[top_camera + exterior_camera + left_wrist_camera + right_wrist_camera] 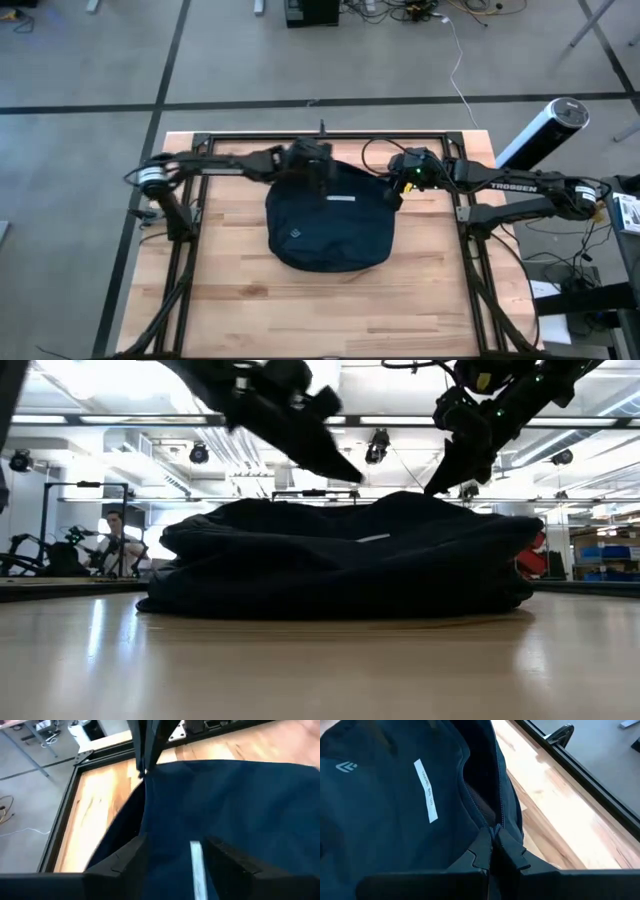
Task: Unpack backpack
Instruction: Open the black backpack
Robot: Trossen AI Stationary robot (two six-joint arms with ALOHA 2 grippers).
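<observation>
The dark navy backpack (330, 225) lies flat on the wooden table, its white logo (346, 767) and short white strip (426, 790) facing up. Along its far side the zipper is partly undone, leaving a dark gap (479, 802). My right gripper (494, 840) is shut at the end of that gap, at the backpack's far right edge (392, 195). My left gripper (177, 855) is open just above the backpack's far part, with the white strip (196, 865) showing between its fingers. In the low view its tips (350, 472) stand clear of the fabric. My right gripper is pinched shut on the backpack's zipper at the spot where the two rows of teeth meet (495, 826); the fingertips hide the slider. The fingers slant down from the table's right side. The backpack stays lying on the table.
A black metal frame (200, 140) rims the table. A silver and black cylinder (545, 130) stands off the table at the far right. Bare wood (320, 310) lies between the backpack and the near edge. A person (115, 530) sits in the room beyond.
</observation>
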